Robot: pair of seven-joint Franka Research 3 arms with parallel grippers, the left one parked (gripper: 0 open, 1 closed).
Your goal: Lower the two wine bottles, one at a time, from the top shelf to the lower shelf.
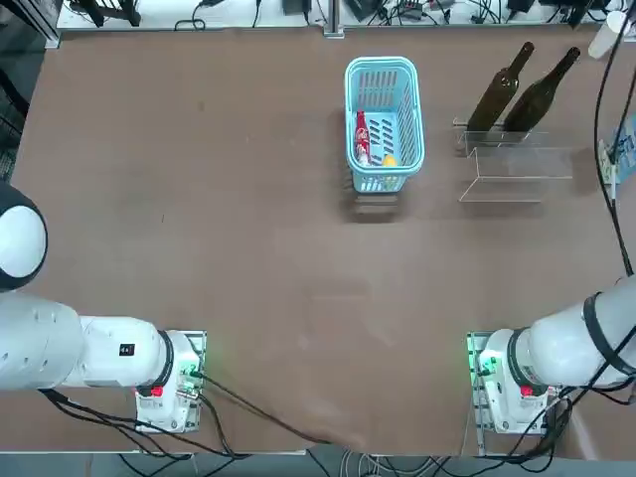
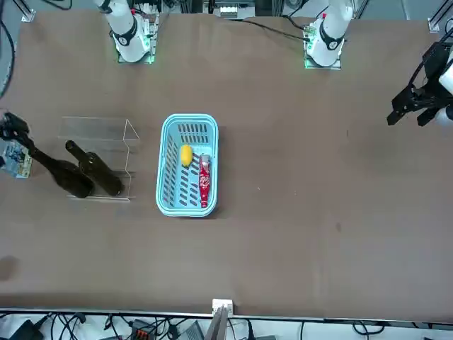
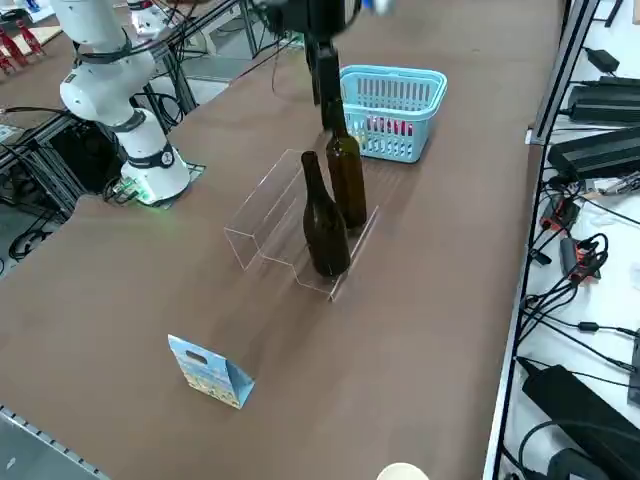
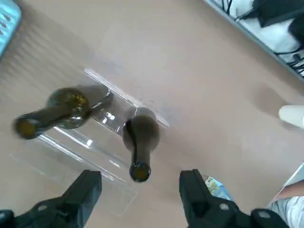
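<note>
**A:** Wine bottles (image 1: 500, 89) first: where are they, and why there?

**B:** Start with the brown surface (image 1: 248, 248). It carries a clear two-step stand on the working arm's side, just beside a light-blue basket (image 1: 383, 66). Both bottles stand upright and close together on the lower shelf (image 1: 472, 142). The top shelf (image 1: 517, 184), on the side nearer the robot, is bare. By my reading, both bottles have been lowered already.

**A:** And the tool?

**B:** The right tool (image 4: 141, 178) hangs above the stand with its fingers spread wide and nothing in them. In the wrist view, the neck of the bottle farther from the basket (image 4: 140, 135) sits between the two fingers but clear of both.

**A:** Why line up like that?

**B:** Probably to back away and clear the slim neck. That bottle looks like the one it moved last. Its neighbour is close, so the retreat needs care.
</note>
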